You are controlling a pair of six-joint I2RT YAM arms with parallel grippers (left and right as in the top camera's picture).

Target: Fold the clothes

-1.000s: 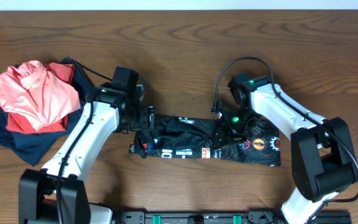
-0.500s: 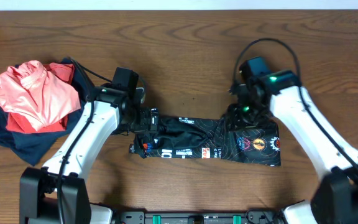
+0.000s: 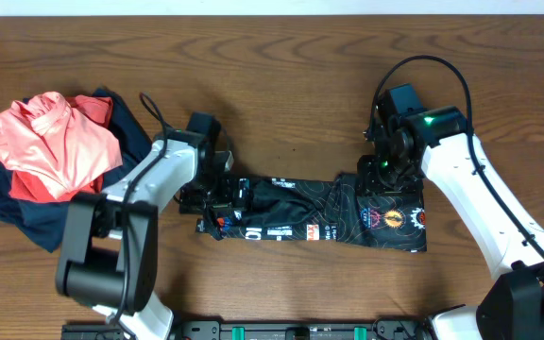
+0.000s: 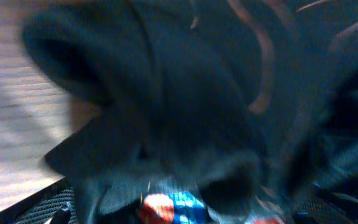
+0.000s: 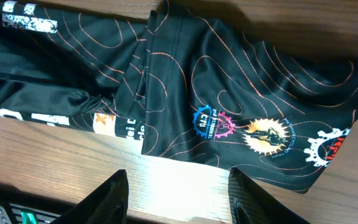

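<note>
- Our right claw (image 5: 178,174) hangs half open and empty; the jersey (image 5: 241,87) lies right under it, with bare table (image 5: 42,155) past its hem.
- Our left claw (image 3: 217,196) sits at the jersey's left end; its wrist cam's mostly blurry cloth, so we can't tell its grip.

Black jersey (image 3: 314,215): thin, slightly shiny cloth with fine orange contour lines all over. It lies as one long narrow band, folded lengthwise, running left to right across the table (image 3: 281,85). It sits about mid-width, nearer the front edge than the back.

Right end is flat and squared off, with round logos (image 5: 267,135) face up in a row. A folded flap edge crosses the band just left of them.

Left end is bunched and rumpled. White lettering (image 3: 253,232) shows along the front-facing edge toward the left end. Left wrist view shows mostly dark, blurred folds.
</note>
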